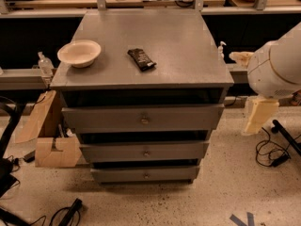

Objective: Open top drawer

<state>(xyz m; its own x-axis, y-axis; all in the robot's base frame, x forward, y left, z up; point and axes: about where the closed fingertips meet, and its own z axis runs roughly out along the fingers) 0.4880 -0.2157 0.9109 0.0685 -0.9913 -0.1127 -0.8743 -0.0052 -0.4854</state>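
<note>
The top drawer point(103, 119) is the widest grey front of three, just under the cabinet top, with a small round metal knob point(144, 121) at its middle. A dark gap shows above its front panel. My arm's white rounded body point(277, 65) comes in from the right edge. My gripper point(257, 116) is the two cream-coloured fingers, one at the white body's left and one hanging below it, to the right of the cabinet at the height of the top drawer, apart from it and holding nothing that I can see.
On the grey cabinet top point(188, 46) lie a white bowl point(79, 53) at the left and a dark wrapped snack bar point(141, 59) at the middle. The medium drawer point(108, 151) and narrow drawer point(117, 174) sit below. Cardboard point(51, 147) and cables point(270, 154) are on the floor.
</note>
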